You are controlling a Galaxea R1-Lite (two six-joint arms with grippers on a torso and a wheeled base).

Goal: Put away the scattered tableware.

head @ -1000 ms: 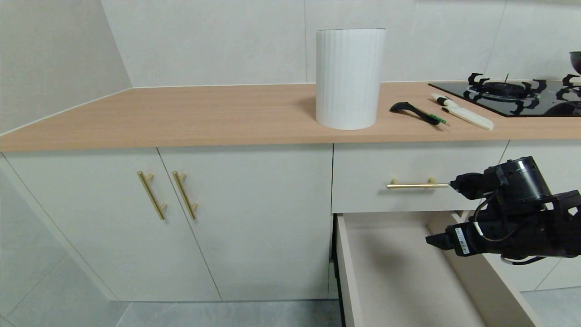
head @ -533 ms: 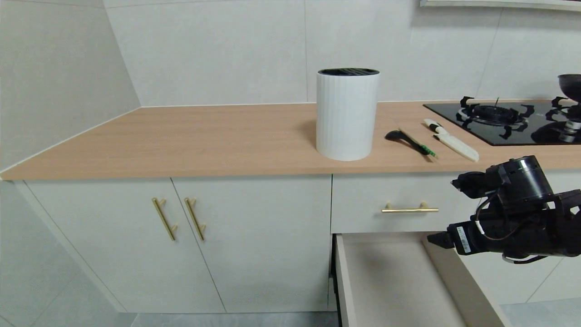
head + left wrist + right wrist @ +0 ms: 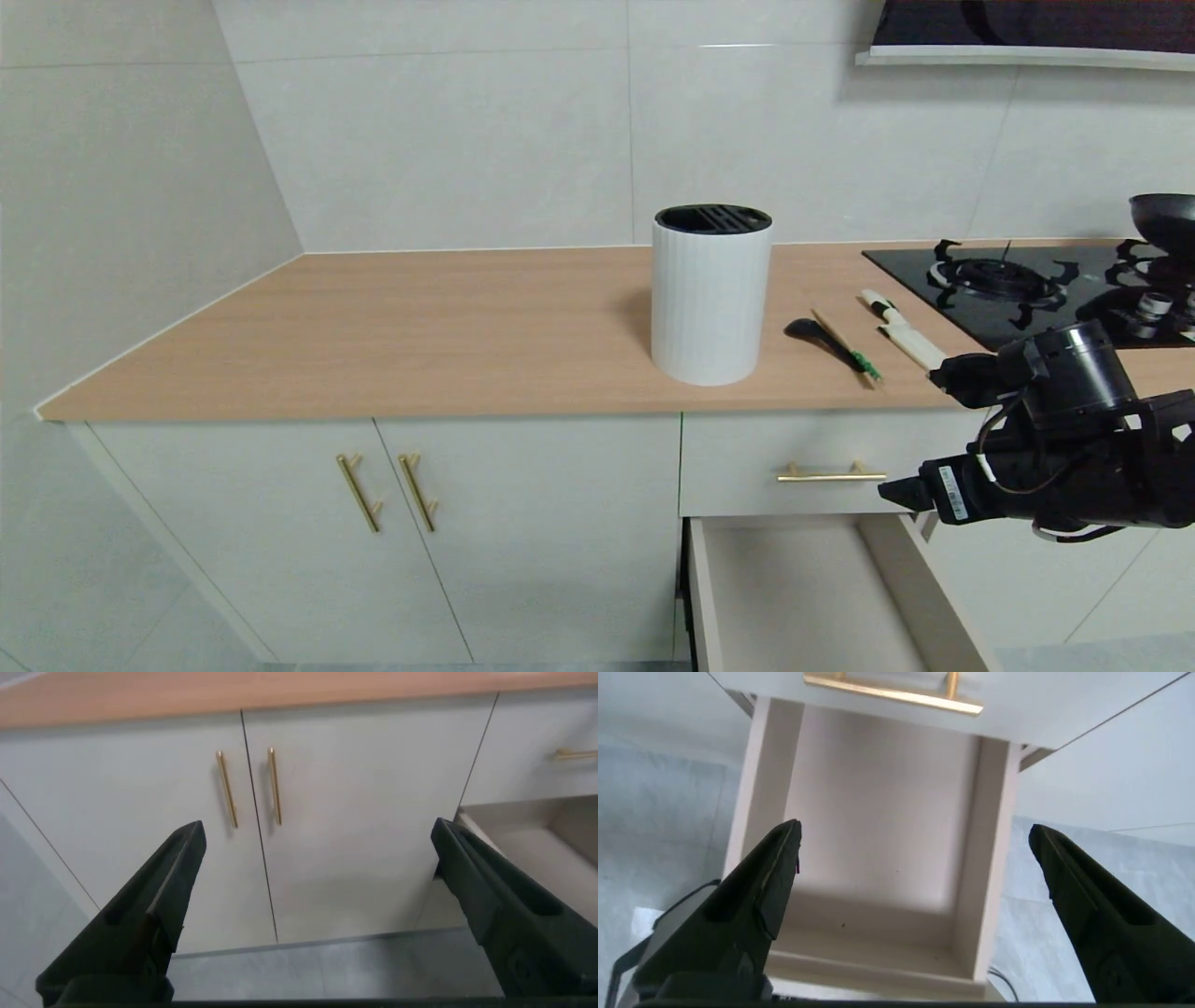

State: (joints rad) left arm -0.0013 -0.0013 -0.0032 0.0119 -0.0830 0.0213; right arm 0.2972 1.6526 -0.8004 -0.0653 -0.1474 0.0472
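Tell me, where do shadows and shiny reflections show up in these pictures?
Head view: the white slotted holder throws a soft shadow leftward across the countertop, and the glossy black hob mirrors its burner grates. Right wrist view: the open drawer has a soft shadow across its near end, and the brass handle beside it glints.

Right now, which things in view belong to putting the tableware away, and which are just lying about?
Job:
black spoon
green-tipped stick
white knife
white slotted holder
open drawer, likely a place to put them

Just lying about:
gas hob
dark pot
cupboard doors
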